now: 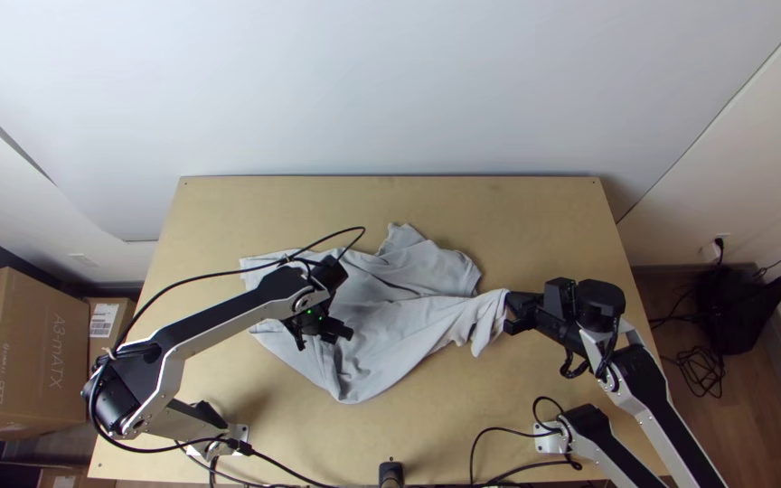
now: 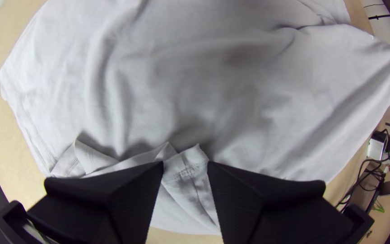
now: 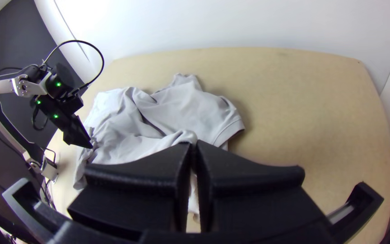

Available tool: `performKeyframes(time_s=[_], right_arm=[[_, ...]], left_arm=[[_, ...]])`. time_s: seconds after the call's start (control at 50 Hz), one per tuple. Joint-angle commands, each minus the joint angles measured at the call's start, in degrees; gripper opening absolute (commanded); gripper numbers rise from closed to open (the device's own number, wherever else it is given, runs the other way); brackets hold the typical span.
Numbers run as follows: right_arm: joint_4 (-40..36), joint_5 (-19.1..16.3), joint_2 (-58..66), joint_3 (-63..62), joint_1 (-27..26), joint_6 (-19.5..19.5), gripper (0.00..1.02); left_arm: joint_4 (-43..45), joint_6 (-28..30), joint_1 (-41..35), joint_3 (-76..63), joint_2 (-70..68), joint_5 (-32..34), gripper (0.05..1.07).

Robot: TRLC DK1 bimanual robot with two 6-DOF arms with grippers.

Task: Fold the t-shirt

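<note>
Top view: t-shirt [image 1: 395,330] elongated crosswise; left gripper [image 1: 327,337], jaws parted; right gripper [image 1: 510,313], jaws clamping tapered end.

Table [image 1: 499,226]: light wood, used as reference. Wall [image 1: 390,90]: white, beyond the table's far edge. Large box [image 1: 24,361]: cardboard, left of the table. Small box [image 1: 101,339]: cardboard, white label [image 1: 103,320] on it, between the large box and the table. Outlet [image 1: 710,253]: right of the table, black plug [image 1: 719,242] fitted. Black bundle [image 1: 736,312] and loose cable [image 1: 703,369]: on the wood floor [image 1: 743,389], right of the table.
</note>
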Motion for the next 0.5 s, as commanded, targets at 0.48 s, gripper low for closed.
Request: performKeyframes(time_s=[0.48], right_arm=[[0.1, 0.3, -0.6, 2.7, -5.2, 1.7, 0.02]], left_arm=[[0.1, 0.9, 5.9, 0.6, -5.7, -1.6, 0.08]])
